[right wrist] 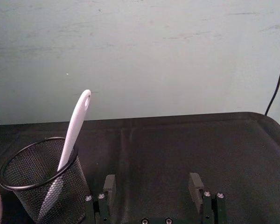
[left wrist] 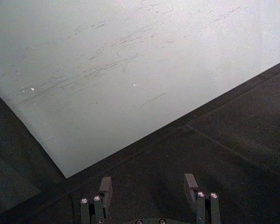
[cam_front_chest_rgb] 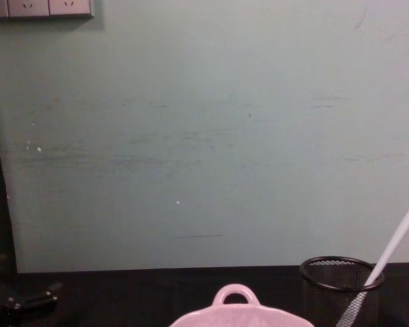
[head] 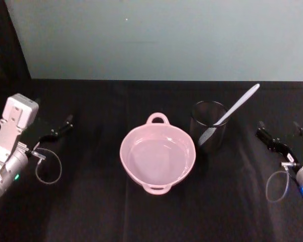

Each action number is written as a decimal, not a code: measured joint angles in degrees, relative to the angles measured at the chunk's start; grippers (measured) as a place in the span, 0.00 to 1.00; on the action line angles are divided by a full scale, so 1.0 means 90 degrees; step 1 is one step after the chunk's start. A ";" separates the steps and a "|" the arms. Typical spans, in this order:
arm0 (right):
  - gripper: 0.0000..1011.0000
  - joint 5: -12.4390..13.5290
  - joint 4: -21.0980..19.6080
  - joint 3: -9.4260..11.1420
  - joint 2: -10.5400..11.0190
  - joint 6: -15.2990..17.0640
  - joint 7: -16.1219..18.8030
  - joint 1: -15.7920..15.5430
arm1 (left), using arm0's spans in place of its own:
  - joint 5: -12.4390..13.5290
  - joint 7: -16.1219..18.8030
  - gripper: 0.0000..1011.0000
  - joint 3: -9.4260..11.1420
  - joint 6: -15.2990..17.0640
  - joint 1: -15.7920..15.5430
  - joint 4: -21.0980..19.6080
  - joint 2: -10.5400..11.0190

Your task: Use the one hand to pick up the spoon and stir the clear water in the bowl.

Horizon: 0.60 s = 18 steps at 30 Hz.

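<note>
Spoon (head: pixel 236 106) upright in mesh cup (head: pixel 208 125) beside bowl (head: pixel 157 154), left of right gripper (head: pixel 285 135), jaws spread, left gripper (head: pixel 60 127) jaws spread too

You have the bowl (head: pixel 157 157) in the middle of the table (head: pixel 101 212). Just to its right stands the mesh cup (head: pixel 208 124), and the spoon (head: pixel 236 106) stands in that cup, leaning right. The left gripper (head: pixel 65 122) sits far left, the right gripper (head: pixel 283 132) far right.
</note>
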 joint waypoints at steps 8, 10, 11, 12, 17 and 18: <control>0.99 0.0007 -0.0011 -0.0009 0.0012 0.0007 -0.0005 0.0000 | 0.0000 0.0000 1.00 0.0000 0.0000 0.0000 0.0000 0.0000; 0.99 0.0009 -0.0013 -0.0010 0.0015 0.0010 -0.0006 0.0000 | 0.0000 0.0000 1.00 0.0000 0.0000 0.0000 0.0000 0.0000; 0.99 0.0010 -0.0014 -0.0010 0.0016 0.0011 -0.0006 0.0000 | 0.0000 0.0000 1.00 0.0000 0.0000 0.0000 0.0000 0.0000; 0.99 0.0010 -0.0014 -0.0011 0.0016 0.0012 -0.0006 0.0000 | 0.0000 0.0000 1.00 0.0000 0.0000 0.0000 0.0000 0.0000; 0.99 0.0013 -0.0018 -0.0014 0.0019 0.0019 -0.0007 0.0000 | 0.0000 0.0000 1.00 0.0000 0.0000 0.0001 0.0000 0.0000; 0.99 0.0013 -0.0018 -0.0014 0.0019 0.0019 -0.0007 0.0000 | 0.0000 0.0000 1.00 0.0000 0.0000 0.0000 0.0000 0.0000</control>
